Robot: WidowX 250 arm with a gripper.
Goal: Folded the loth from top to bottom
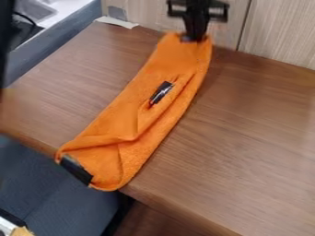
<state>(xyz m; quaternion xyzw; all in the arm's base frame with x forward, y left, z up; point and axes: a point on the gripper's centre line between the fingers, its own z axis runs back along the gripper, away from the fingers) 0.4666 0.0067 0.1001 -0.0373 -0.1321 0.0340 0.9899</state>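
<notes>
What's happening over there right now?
The robot's gripper is at the far end of an orange cloth. The cloth lies rumpled in a long strip across the wooden table, its near end reaching the front edge. The top-to-bottom fold doesn't look made yet.

Working the controls from afar, I look in on an indoor room that reads as a robotics workspace, though whether it belongs to a lab, an office or a home I cannot confirm. A black robotic pincer [192, 38] hangs over a brown wood-grain counter [246, 138], backed by pale wood-grain panels [280, 32]. A grey, sink-like basin [36, 10] and a dark cable [25, 18] lend the upper left corner a kitchen look.
</notes>
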